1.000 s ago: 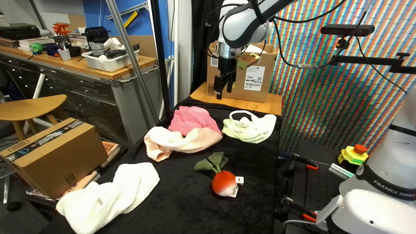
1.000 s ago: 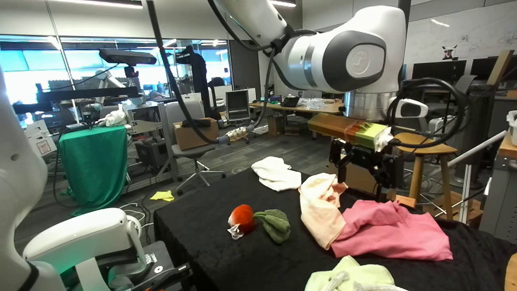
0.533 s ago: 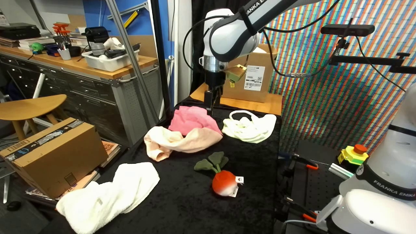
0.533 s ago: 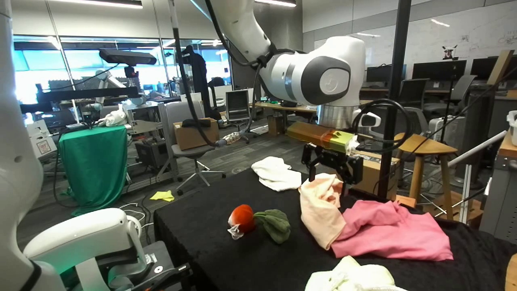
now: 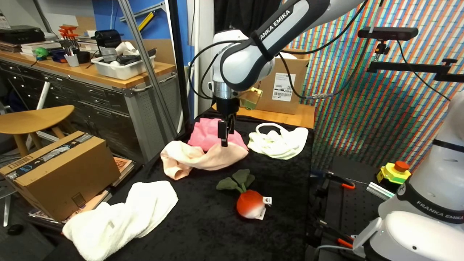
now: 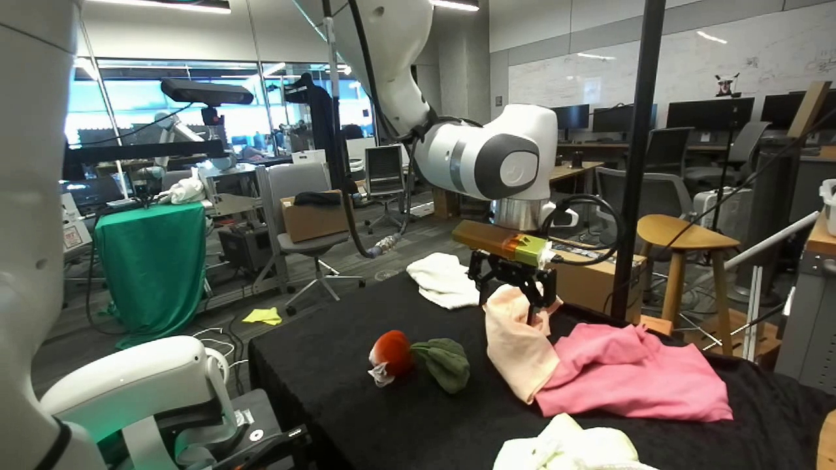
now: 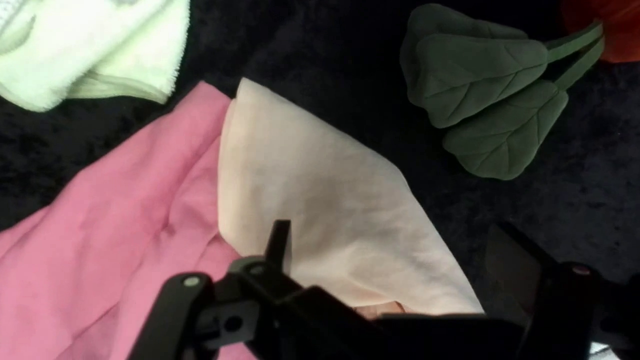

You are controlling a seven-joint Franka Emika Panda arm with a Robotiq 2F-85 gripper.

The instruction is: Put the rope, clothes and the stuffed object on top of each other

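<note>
Nearest, at the lower left of an exterior view, a twisted white cloth [image 5: 123, 217] lies along the edge of a black-draped bench [image 5: 203, 232]. To its right, in the middle of the bench, the stuffed object [image 5: 249, 203], a round red-orange plush vegetable with a white tip, lies on its side, its green leaves [image 5: 228, 184] pointing away towards the cloths beyond. Just past the leaves, a peach cloth [image 5: 206, 159] curves in a loose roll, its edge overlapping the crumpled pink cloth [image 5: 207, 132] behind it. Above these two is the gripper [image 7: 391, 232] of a white and grey robot arm [image 5: 237, 69], pointing down, its jaws spread wide. In the wrist view, one jaw stands over the peach cloth, close to the pink, and the other over the bench; whether their tips touch anything cannot be told. To the right of the pink cloth and just beside it, a pale green cloth [image 5: 288, 154] carries the rope [image 5: 270, 124], a white cord in loose loops, one loop arching at the back. Farther off, past the black drape, a cardboard box [image 5: 284, 103] stands on a wooden surface [image 5: 308, 112]. Farthest, on the right, is a multicoloured patterned backdrop [image 5: 380, 119].
</note>
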